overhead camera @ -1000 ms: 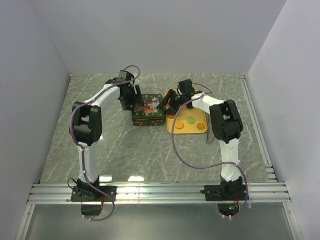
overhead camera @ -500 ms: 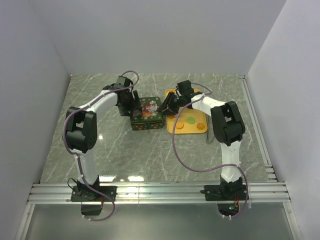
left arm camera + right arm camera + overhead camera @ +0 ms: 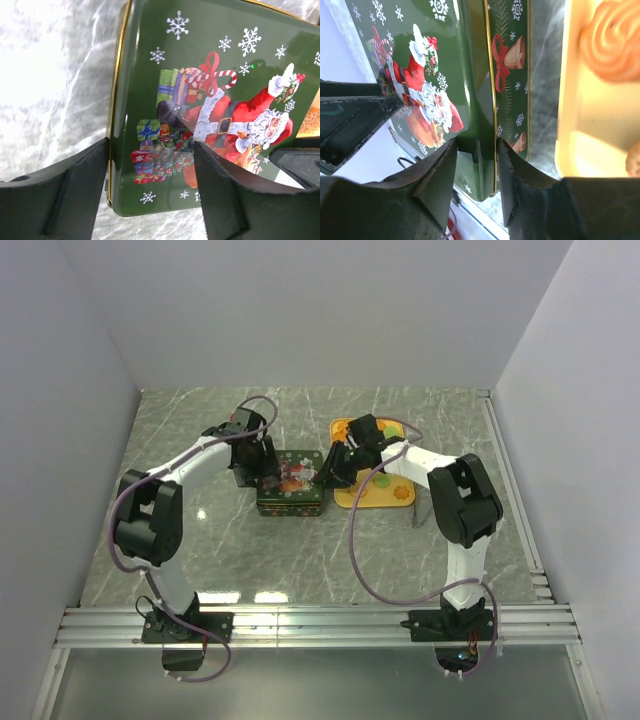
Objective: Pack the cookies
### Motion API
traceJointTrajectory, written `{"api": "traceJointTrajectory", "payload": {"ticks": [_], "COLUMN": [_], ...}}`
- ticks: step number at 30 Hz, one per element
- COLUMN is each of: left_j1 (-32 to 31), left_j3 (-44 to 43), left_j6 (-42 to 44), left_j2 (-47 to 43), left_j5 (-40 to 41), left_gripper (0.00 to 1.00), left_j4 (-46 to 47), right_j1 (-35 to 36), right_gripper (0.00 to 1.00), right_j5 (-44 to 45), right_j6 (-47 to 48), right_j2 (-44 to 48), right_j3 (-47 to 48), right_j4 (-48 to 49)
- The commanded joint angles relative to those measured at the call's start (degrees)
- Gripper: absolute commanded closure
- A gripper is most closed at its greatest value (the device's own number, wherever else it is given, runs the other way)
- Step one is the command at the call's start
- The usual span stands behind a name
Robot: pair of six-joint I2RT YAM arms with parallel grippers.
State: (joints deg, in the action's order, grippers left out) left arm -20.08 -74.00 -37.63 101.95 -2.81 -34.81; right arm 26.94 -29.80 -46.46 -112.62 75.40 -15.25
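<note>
A green Christmas tin point(image 3: 290, 483) with a Santa lid sits mid-table. My left gripper point(image 3: 262, 465) is at its left side. In the left wrist view it point(image 3: 151, 150) is open and straddles the tin point(image 3: 200, 75): one finger is against the outer left wall, the other is over the lid. My right gripper point(image 3: 325, 472) is at the tin's right side. In the right wrist view it point(image 3: 477, 150) is shut on the lid's right edge point(image 3: 480, 100). Cookies lie on a yellow tray point(image 3: 395, 498): a green one point(image 3: 384, 481) and an orange swirl point(image 3: 612, 40).
The yellow tray point(image 3: 580, 115) lies right beside the tin's right wall. White walls close in the table on the left, back and right. A metal rail runs along the near edge by the arm bases.
The tin has slid toward the near side and slightly left, with both grippers moving along at its sides. The tray has stayed put.
</note>
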Motion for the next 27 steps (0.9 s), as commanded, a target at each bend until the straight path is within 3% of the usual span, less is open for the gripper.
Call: {"api": "traceJointTrajectory", "payload": {"ticks": [1, 4, 6, 17, 27], "left_j1": [-1.2, -1.6, -1.8, -2.1, -2.4], "left_j3": [3.1, 5.3, 6.8, 13.3, 19.7], "left_j6": [-1.7, -2.4, -2.7, -4.6, -6.3], "left_j2": [-3.2, -5.0, -6.4, -13.6, -16.5], "left_j5": [2.5, 2.6, 2.6, 4.9, 4.9], "left_gripper": [0.3, 0.35, 0.35, 0.33, 0.35], "left_j4": [0.0, 0.9, 1.1, 2.2, 4.4], "right_j1": [2.2, 3.6, 4.7, 9.3, 9.7], "right_gripper": [0.61, 0.71, 0.71, 0.46, 0.44], "right_j5": [1.1, 2.4, 2.6, 5.5, 6.4], "right_j6": [1.8, 2.7, 3.0, 4.8, 4.7], "right_j2": [4.2, 5.8, 6.5, 13.1, 12.5], "right_j3": [-2.3, -3.9, -5.3, -9.8, -11.4], "right_j4": [-0.8, -1.5, -1.5, -3.7, -3.7]}}
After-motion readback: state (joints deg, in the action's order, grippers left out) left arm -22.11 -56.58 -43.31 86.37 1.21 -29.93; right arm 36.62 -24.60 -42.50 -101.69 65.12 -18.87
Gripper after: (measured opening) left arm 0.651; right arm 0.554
